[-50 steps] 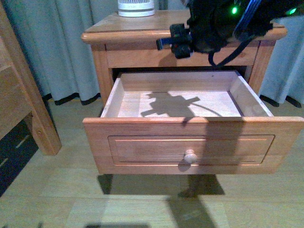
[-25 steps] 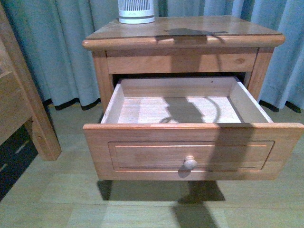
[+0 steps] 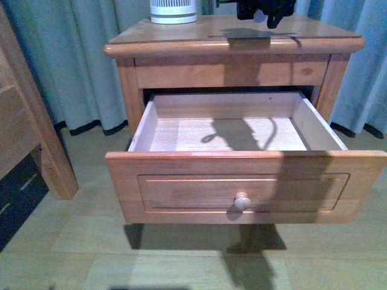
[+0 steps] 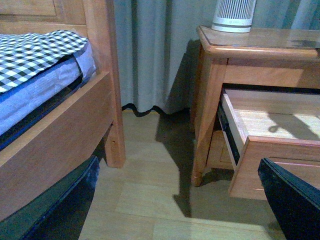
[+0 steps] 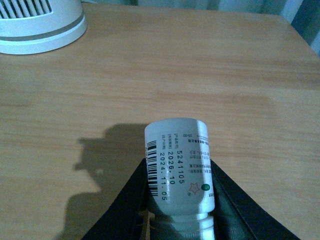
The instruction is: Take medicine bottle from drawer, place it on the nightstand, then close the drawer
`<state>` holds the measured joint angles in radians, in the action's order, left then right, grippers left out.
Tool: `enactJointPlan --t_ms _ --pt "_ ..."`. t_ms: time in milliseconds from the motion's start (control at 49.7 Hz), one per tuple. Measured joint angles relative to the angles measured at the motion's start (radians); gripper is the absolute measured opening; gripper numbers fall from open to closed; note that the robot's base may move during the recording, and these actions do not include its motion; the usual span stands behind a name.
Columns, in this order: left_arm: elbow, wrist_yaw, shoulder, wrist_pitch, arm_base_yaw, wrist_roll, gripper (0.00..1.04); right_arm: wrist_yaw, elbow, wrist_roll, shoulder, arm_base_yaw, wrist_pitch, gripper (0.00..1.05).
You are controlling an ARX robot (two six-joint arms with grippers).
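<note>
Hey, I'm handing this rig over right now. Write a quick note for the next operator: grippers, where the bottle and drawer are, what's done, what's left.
Right gripper: shut on the medicine bottle, held over the nightstand top, not released; I cannot tell whether it touches the wood.
Left gripper: fingers open, empty, held back in front of the nightstand.
Drawer: pulled out, nothing visible inside.
Done: bottle is out of the drawer.
Left: set the bottle down, release, push the drawer shut.
</note>
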<state>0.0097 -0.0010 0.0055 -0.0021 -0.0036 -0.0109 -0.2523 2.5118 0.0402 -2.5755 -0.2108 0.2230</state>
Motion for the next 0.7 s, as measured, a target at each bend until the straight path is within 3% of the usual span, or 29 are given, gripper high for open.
enactJointPlan --t_ms 161,423,624,705 --pt "0.000 0.000 0.000 0.000 0.000 0.000 0.98 -0.013 0.108 -0.024 -0.064 -0.016 0.003 0.31" --pt "0.000 0.000 0.000 0.000 0.000 0.000 0.98 -0.014 0.061 -0.037 -0.068 -0.018 -0.095 0.69" --pt "0.000 0.000 0.000 0.000 0.000 0.000 0.98 0.012 -0.117 -0.039 0.015 -0.018 -0.232 0.99" --pt "0.000 0.000 0.000 0.000 0.000 0.000 0.98 0.034 -0.247 -0.038 0.115 -0.019 -0.315 0.98"
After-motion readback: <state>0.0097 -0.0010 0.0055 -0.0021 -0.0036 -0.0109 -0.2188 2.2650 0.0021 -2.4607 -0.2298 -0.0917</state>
